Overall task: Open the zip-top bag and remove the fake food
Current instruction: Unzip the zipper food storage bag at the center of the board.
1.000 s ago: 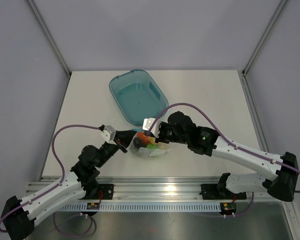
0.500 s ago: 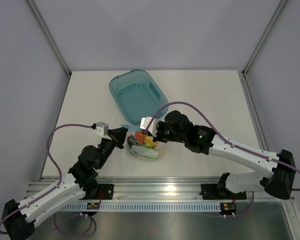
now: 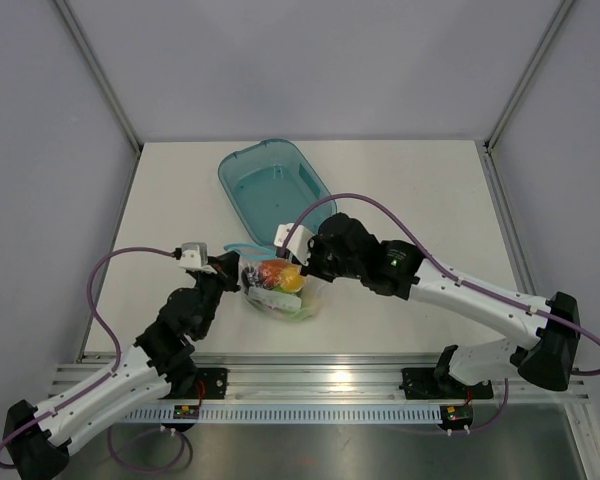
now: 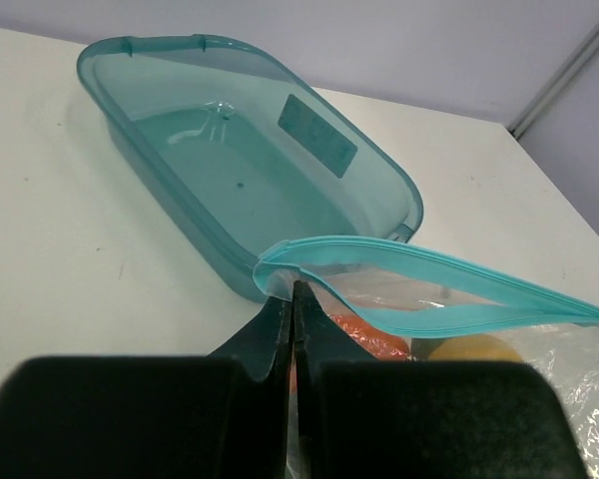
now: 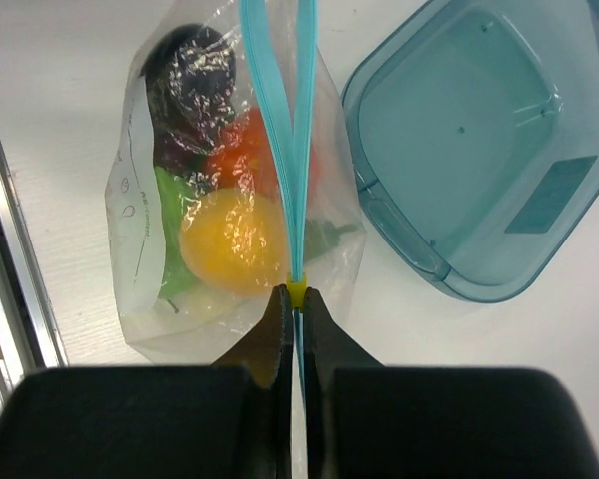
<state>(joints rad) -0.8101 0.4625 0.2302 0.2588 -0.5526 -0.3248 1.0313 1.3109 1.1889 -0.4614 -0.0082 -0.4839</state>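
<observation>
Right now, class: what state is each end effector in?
Left end effector: shut on the bag, at its zip strip's end.
Right end effector: shut on the bag's zip strip.

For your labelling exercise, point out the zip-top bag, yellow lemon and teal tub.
zip-top bag (image 4: 429, 321): left wrist view, teal zip strip.
yellow lemon (image 5: 235, 239): right wrist view, its middle.
teal tub (image 4: 230, 170): left wrist view, bare floor.

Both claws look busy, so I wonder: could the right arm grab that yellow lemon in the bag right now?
Probably not. The right gripper is shut on the strip of the zip-top bag, and the left gripper pinches it too. The lemon sits inside behind plastic, and the mouth is only a narrow slit.
</observation>
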